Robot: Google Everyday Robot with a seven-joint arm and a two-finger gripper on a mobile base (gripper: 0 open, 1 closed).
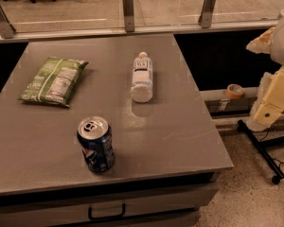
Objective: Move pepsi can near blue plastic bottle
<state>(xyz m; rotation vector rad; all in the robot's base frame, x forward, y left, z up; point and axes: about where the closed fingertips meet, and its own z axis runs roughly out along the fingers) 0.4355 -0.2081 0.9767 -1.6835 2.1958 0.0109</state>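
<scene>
The pepsi can stands upright near the front edge of the grey table, left of centre. It is dark blue with a silver top. The blue plastic bottle lies on its side at the table's middle back, cap pointing away, and well apart from the can. My gripper is at the end of the cream arm at the right edge of the view. It is off the table, over the floor, far from both things and holding nothing I can see.
A green snack bag lies flat at the table's back left. A glass railing with metal posts runs behind the table. A roll of tape sits on a ledge to the right. A black stand's legs spread on the floor.
</scene>
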